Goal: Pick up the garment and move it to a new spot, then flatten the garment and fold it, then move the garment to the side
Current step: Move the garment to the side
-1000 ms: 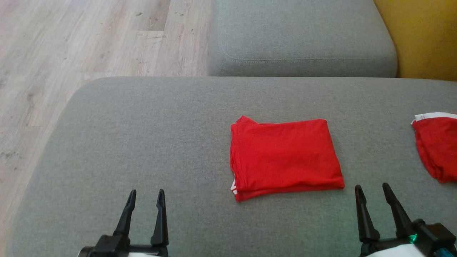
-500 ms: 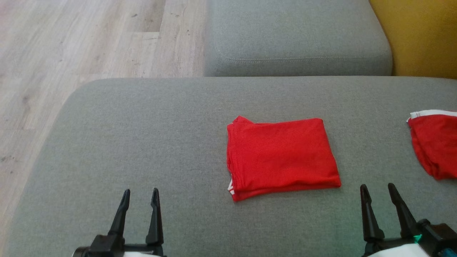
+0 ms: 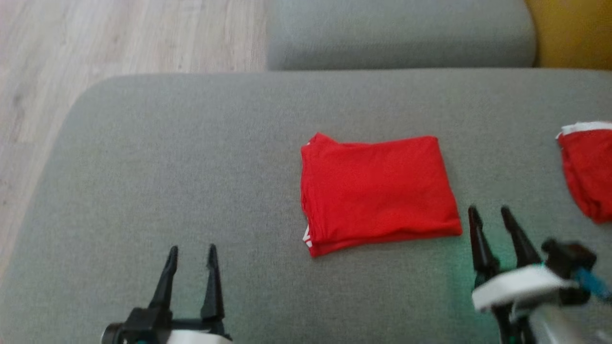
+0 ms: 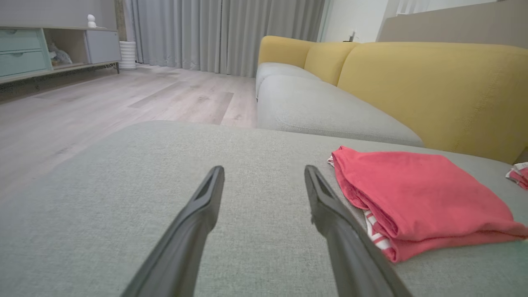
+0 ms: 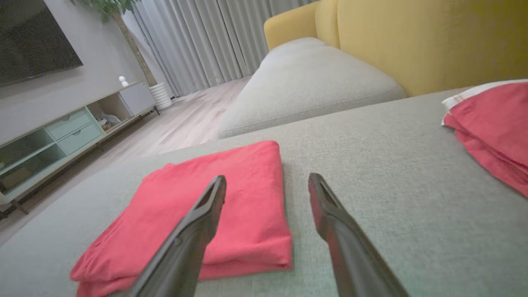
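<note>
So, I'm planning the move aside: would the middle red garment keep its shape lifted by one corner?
Probably not: the garment is thin cloth in loose layers, so likely light and apt to droop and unfold. Pushed across the woven cushion, it may bunch rather than slide.

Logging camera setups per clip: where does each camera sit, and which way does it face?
Head: high, looking down at cushion and garment; left gripper and right gripper show, open.
Left wrist: low over cushion, facing sofa; own fingers; garment at right.
Right wrist: low, facing garment's corner; own fingers; second garment at right.
Shared: garment.
</note>
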### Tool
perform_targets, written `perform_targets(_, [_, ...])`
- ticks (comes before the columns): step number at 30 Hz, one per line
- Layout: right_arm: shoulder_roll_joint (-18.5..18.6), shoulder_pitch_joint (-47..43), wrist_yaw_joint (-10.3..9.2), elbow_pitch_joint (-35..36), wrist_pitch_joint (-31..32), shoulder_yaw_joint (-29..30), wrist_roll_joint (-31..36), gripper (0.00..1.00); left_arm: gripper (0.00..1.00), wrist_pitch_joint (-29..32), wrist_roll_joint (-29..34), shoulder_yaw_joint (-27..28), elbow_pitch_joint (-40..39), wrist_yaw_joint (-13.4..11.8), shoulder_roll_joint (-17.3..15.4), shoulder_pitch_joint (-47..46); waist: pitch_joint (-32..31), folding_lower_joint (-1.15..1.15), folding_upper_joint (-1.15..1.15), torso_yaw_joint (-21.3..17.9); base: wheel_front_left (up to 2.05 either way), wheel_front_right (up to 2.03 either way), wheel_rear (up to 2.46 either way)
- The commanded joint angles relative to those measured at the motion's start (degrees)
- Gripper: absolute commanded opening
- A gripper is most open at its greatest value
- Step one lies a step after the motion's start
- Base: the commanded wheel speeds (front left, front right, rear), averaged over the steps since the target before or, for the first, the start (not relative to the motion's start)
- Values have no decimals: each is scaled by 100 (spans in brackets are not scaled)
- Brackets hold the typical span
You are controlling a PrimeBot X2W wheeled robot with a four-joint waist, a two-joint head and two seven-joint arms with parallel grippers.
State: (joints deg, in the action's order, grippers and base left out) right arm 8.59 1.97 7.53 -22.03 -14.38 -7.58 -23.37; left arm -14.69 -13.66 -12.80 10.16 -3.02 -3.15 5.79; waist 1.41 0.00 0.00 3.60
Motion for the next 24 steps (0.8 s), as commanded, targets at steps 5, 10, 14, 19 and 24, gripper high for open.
perform_targets(5, [342, 1114, -4, -732, 252, -321, -343, 100, 100, -30, -43, -10, -245, -54, 27, -578, 484, 0, 0, 185, 0, 0, 0])
perform_targets(10, [508, 1790, -4, -1535, 704, -626, -622, 100, 100, -30, -120, -164, -267, -117, 27, -769, 721, 0, 0, 346, 0, 0, 0])
perform_targets(14, [542, 2165, -4, -2086, 828, -983, -916, 14, 100, -30, -161, -229, -263, -160, 27, -860, 857, 0, 0, 413, 0, 0, 0])
perform_targets(19, [646, 2490, -4, -2307, 572, -1212, -1182, 0, 100, -30, -167, -219, -305, -193, 27, -914, 999, 0, 0, 347, 0, 0, 0])
perform_targets(24, [1015, 2933, -4, -2382, 301, -1349, -1179, 0, 100, -30, -170, -186, -347, -180, 27, -977, 1226, 0, 0, 96, 0, 0, 0])
